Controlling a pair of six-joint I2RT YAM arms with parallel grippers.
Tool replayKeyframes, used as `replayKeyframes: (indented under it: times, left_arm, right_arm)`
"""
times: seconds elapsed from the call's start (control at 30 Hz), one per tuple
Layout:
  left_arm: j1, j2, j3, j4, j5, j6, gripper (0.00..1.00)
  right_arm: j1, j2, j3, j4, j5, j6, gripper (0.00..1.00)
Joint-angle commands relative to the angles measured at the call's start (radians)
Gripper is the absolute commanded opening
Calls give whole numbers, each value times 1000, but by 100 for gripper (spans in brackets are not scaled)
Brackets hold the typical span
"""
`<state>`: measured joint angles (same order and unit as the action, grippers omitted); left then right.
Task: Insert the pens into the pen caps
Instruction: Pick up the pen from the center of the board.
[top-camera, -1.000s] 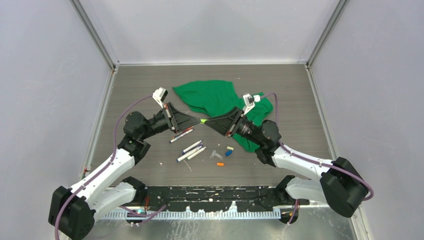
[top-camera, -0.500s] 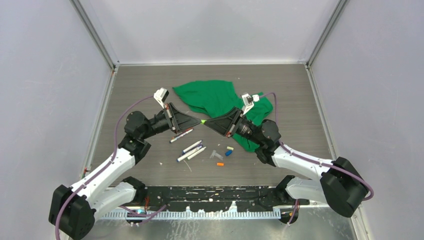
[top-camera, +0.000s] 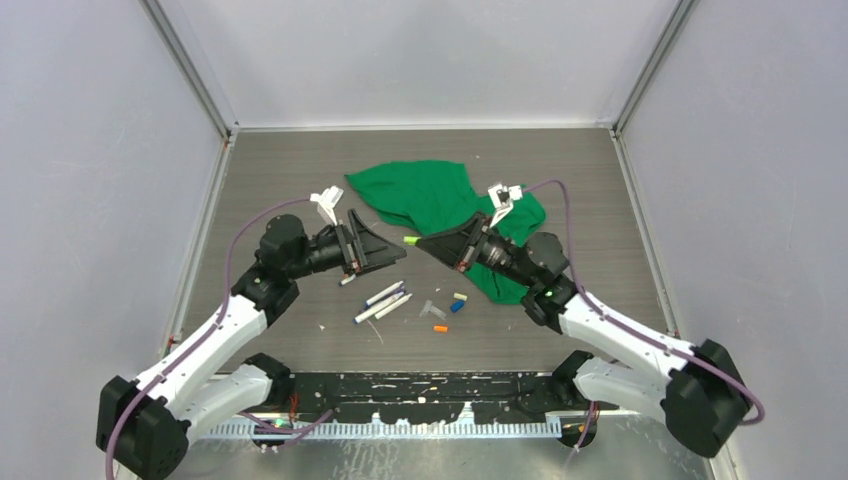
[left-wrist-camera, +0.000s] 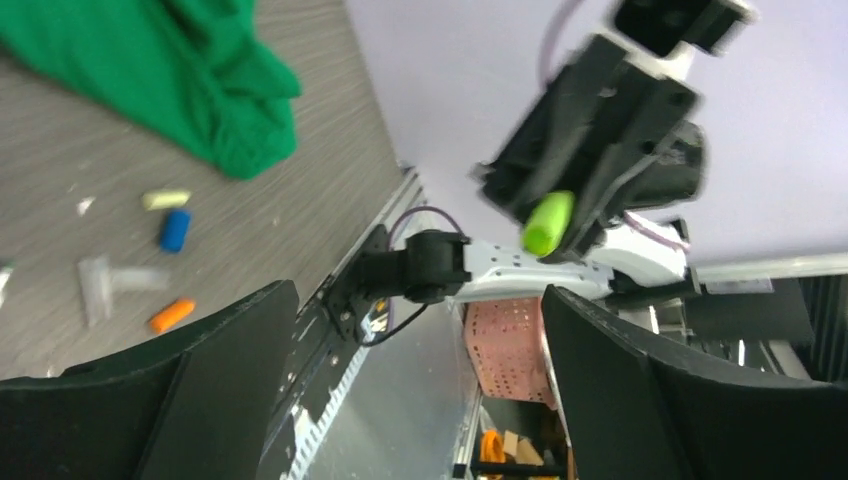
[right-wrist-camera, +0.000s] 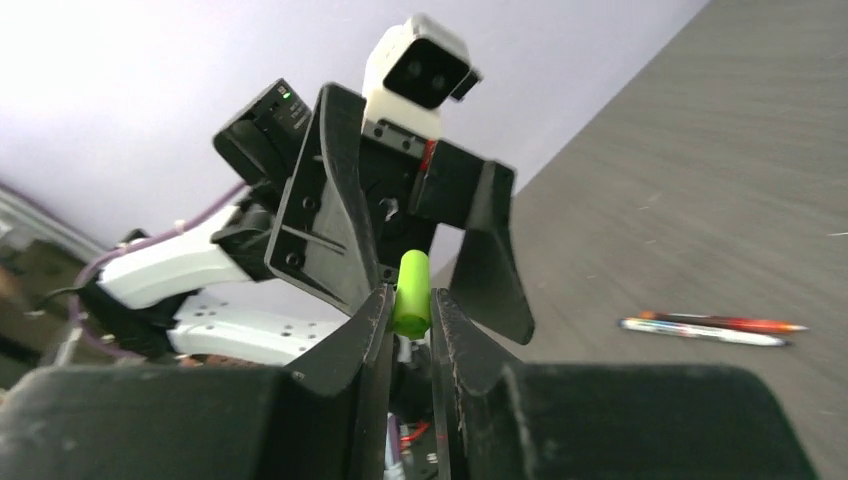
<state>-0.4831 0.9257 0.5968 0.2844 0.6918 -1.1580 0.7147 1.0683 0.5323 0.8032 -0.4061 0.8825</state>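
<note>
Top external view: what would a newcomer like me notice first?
The big green cloth crumpled toward the back stands out most. At its near edge the right claw pinches a lime-green cap and faces the left claw, which gapes open. Loose pens and small caps lie scattered just below them.

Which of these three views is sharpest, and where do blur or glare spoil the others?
Top external is sharpest: even light, pens crisp. Left wrist is soft throughout: the left fingers are dark blurs, the green cap smeared. Right wrist: the right fingers sit out of focus near the lens, the table streaked, the wall glares white upper left.
</note>
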Motion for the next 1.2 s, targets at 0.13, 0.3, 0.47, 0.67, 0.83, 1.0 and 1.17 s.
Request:
replayKeyframes:
  times: [0.13, 0.3, 0.47, 0.67, 0.83, 1.0, 1.17]
  left_arm:
    - [0, 46, 189, -841, -276, 602, 98]
    - [-154, 81, 177, -885, -439, 673, 100]
    - [-445, 197, 258, -1021, -718, 720, 92]
    - [-569, 336, 286, -1061, -829, 705, 74]
    - [-570, 337, 259, -952, -856, 730, 66]
    - [-569, 367, 205, -809, -890, 759, 53]
    - [-555, 412, 200, -739, -929, 804, 52]
  right_arm:
    - [-95, -208, 34, -450, 35, -248, 9]
    - [-95, -271, 10, -579, 38, -298, 10]
    - [-96, -324, 5, -688, 53, -338, 10]
    - [-94, -330, 3, -695, 48, -338, 11]
    - [-95, -339, 3, -682, 54, -332, 12]
    - [-95, -331, -2, -652, 52, -318, 12]
    - [-95, -325, 0, -636, 46, -311, 12]
